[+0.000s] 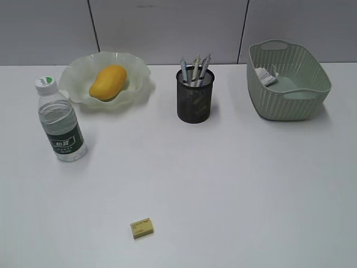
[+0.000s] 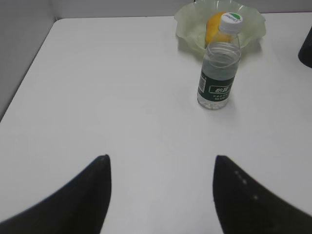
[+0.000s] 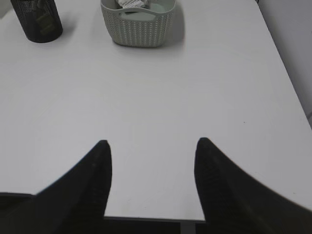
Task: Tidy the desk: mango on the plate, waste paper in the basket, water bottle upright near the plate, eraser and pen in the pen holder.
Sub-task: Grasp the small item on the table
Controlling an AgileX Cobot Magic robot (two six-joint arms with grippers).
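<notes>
While both arms are hanging back at the near edge, the desk (image 1: 234, 184) is lying bare beneath them. The basket (image 1: 290, 84) is sitting far ahead of the right gripper (image 3: 151, 146), slightly to its left, holding the waste paper (image 1: 266, 76). The plate (image 1: 75, 84) is standing far ahead and right of the left gripper (image 2: 161, 163), carrying the mango (image 1: 107, 82). The water bottle (image 2: 218, 63) is standing upright ahead and right of that gripper, just before the plate. The pen holder (image 1: 195, 96) is holding pens (image 1: 195, 70), far ahead and left of the right gripper. The eraser (image 1: 142, 228) is lying flat on the desk, well apart from the holder. Both grippers are hanging with jaws apart, gripping nothing.
</notes>
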